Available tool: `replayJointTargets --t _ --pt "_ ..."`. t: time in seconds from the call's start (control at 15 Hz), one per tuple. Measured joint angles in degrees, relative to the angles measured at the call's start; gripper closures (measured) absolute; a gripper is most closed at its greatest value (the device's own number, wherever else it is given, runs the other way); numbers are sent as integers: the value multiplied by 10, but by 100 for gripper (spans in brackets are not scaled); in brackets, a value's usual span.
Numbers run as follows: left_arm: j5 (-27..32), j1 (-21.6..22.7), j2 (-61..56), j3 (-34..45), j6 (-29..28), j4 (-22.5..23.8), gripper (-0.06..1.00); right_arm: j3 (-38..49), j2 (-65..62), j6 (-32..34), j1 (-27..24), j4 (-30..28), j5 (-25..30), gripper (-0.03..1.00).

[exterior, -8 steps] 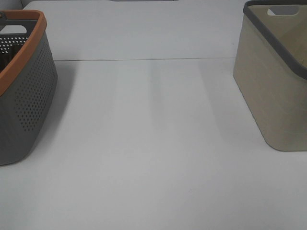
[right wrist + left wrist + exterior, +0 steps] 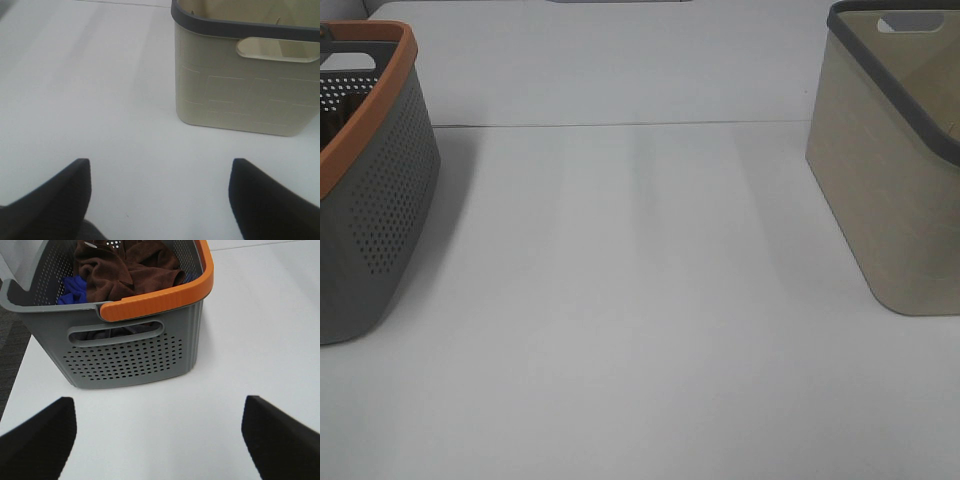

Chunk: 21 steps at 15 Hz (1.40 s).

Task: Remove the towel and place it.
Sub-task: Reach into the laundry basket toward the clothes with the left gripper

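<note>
Lying crumpled in the grey basket [image 2: 135,357], the towel [image 2: 132,270], left fingers [image 2: 35,440] spread empty, right fingers [image 2: 47,200] spread empty

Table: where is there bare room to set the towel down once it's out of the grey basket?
The whole stretch of table between the grey basket and the beige basket is bare. What shows of the beige basket's inside also looks empty. The grey basket is crowded: the towel lies bunched with a blue cloth.
</note>
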Motion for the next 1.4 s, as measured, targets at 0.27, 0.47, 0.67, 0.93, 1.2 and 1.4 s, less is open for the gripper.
replayJointTargets --t 0.27,0.47,0.67,0.93,1.2,1.4 --pt "0 0 0 0 0 0 9 0 0 0 0 0 0 24" --pt "0 0 0 0 0 0 9 0 0 0 0 0 0 24" --pt "0 0 0 0 0 0 9 0 0 0 0 0 0 24" --pt "0 0 0 0 0 0 9 0 0 0 0 0 0 24" --pt "0 0 0 0 0 0 9 0 0 0 0 0 0 24" --pt "0 0 0 0 0 0 9 0 0 0 0 0 0 24"
